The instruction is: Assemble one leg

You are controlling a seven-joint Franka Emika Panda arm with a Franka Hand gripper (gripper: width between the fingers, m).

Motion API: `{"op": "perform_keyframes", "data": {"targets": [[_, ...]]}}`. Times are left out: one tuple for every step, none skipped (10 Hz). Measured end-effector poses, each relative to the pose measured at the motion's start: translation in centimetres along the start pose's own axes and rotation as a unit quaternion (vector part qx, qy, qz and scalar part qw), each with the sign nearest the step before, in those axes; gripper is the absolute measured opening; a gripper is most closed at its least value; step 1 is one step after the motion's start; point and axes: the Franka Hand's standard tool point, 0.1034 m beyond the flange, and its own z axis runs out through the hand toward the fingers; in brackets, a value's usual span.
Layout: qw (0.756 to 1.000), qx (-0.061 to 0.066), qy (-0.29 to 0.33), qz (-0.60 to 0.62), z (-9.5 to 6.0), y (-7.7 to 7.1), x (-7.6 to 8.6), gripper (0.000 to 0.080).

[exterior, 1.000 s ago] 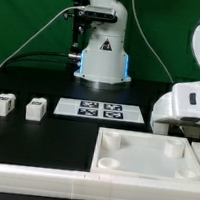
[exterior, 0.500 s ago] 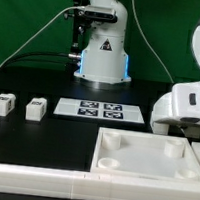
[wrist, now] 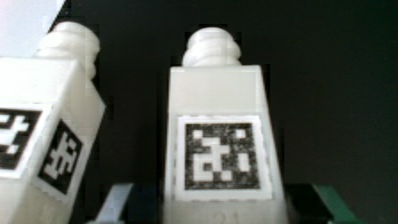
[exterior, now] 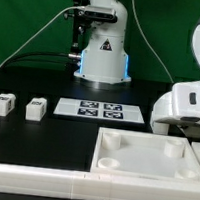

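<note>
In the wrist view a white leg (wrist: pixel 221 120) with a black-and-white tag and a rounded peg end lies on the black table between my fingers. My gripper (wrist: pixel 222 208) is closed on the leg, with one finger (wrist: pixel 125 205) on each side of it. A second leg (wrist: pixel 54 110) lies close beside it. In the exterior view my white arm (exterior: pixel 186 106) hangs low at the exterior view's right and hides the gripper and most of these two legs. Two more legs (exterior: pixel 2 104) (exterior: pixel 35 108) stand at the exterior view's left.
The marker board (exterior: pixel 99 111) lies mid-table. The large white square piece with round corner recesses (exterior: pixel 147 154) lies at the front. A white bar (exterior: pixel 28 182) runs along the front edge. The robot base (exterior: pixel 101 58) stands at the back.
</note>
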Motion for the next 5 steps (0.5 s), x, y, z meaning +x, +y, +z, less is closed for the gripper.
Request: {"op": "perform_keyframes", "data": {"targets": [[1.0,0.001,0.002,-0.002,-0.9,0.3,-0.6,0.029],[1.0,0.002,0.007,-0.003,-2.0,0.6,-1.2,0.0291],[1.0,0.004,0.014,-0.002,-3.1,0.9,-1.8,0.0291],[1.0,0.005,0.026,-0.002,-4.4,1.2,-2.6,0.0291],[0.999,0.007,0.034,-0.007,-5.3,1.7,-3.3,0.0291]]}}
